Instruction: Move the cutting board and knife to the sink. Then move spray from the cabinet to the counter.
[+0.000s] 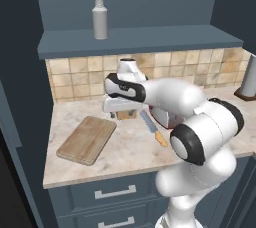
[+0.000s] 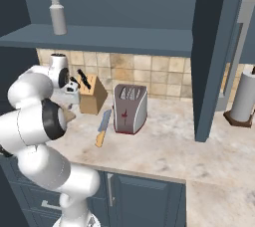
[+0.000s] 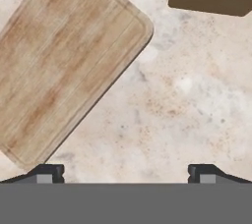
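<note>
Wooden cutting board (image 3: 64, 70) beneath open hand (image 3: 123, 174)

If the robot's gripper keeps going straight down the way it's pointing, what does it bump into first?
Probably the bare counter. The open gripper looks down at stone just beside the cutting board, whose corner lies near one fingertip, so that finger might clip the board instead.

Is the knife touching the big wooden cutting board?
Apart. In the left base view, a stretch of bare counter lies between the cutting board and the knife, which rests further right, near the robot's arm.
</note>
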You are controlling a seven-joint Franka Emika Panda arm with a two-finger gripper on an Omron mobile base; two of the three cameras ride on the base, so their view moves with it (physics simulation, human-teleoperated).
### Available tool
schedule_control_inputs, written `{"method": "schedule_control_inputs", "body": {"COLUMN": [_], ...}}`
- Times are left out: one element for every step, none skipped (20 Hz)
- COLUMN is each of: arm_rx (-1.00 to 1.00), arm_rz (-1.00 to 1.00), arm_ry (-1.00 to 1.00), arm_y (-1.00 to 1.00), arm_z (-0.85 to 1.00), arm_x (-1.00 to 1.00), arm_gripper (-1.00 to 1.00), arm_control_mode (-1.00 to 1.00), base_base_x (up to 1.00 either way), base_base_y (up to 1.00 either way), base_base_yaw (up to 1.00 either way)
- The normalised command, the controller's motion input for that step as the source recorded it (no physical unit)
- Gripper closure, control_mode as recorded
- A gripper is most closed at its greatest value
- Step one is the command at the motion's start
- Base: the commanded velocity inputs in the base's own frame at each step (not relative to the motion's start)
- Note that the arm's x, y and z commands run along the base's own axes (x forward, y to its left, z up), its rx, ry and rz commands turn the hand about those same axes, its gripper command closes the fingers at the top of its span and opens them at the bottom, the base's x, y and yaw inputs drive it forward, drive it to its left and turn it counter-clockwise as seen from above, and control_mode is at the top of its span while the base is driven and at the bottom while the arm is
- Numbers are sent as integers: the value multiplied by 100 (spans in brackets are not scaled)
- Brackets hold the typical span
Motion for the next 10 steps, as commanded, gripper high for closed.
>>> {"method": "schedule_control_inputs", "body": {"arm_rx": [-3, -3, -3, -2, -1, -1, -1, -1, -1, -1], "arm_rz": [0, 0, 0, 0, 0, 0, 0, 0, 0, 0], "arm_ry": [0, 0, 0, 0, 0, 0, 0, 0, 0, 0], "arm_y": [31, 35, 35, 39, 36, 35, 34, 34, 34, 34], "arm_z": [-13, -15, -14, -15, -15, -14, -14, -14, -16, -20], "arm_x": [23, 26, 26, 24, 21, 19, 20, 22, 27, 31], "arm_gripper": [-100, -100, -100, -100, -100, -100, -100, -100, -100, -100], "arm_control_mode": [-100, -100, -100, -100, -100, -100, -100, -100, -100, -100], "base_base_x": [0, 0, 0, 0, 0, 0, 0, 0, 0, 0], "base_base_y": [0, 0, 0, 0, 0, 0, 0, 0, 0, 0], "base_base_yaw": [0, 0, 0, 0, 0, 0, 0, 0, 0, 0]}}
